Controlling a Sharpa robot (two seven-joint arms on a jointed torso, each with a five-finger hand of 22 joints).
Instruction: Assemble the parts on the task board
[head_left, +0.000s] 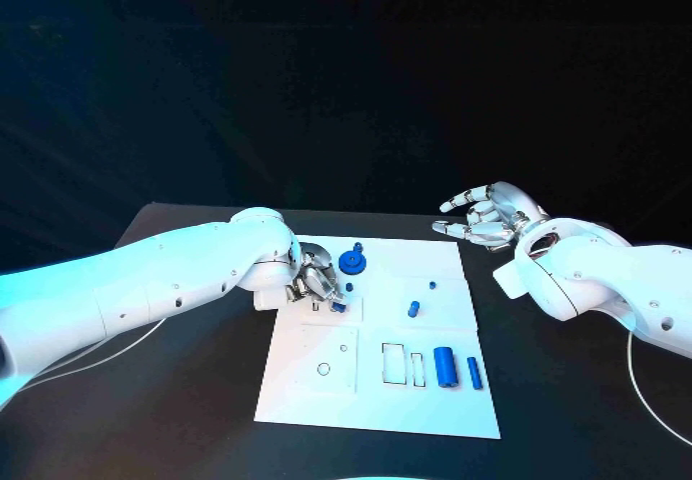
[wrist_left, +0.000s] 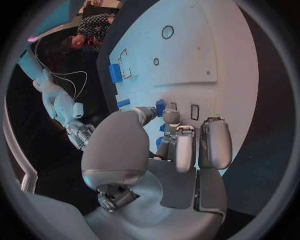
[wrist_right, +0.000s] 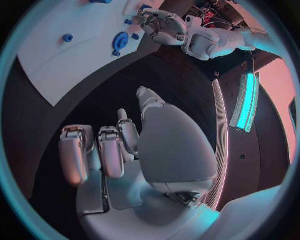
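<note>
Left hand (head_left: 310, 285) pinches a small blue part (head_left: 336, 307) over the white task board (head_left: 378, 400) at frame centre; right hand (head_left: 488, 218) hovers spread, empty, upper right above the bench (head_left: 173, 400).

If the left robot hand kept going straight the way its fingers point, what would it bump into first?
Probably the white task board, under the small blue part held in the fingertips of the left robot hand. The fingers seem to be above it, though depth is hard to judge.

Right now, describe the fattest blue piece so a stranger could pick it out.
Find the white board mid-table and look along its near edge, toward the right. A thick blue cylinder lies there beside a thinner blue rod; it is the wider of the two.
</note>
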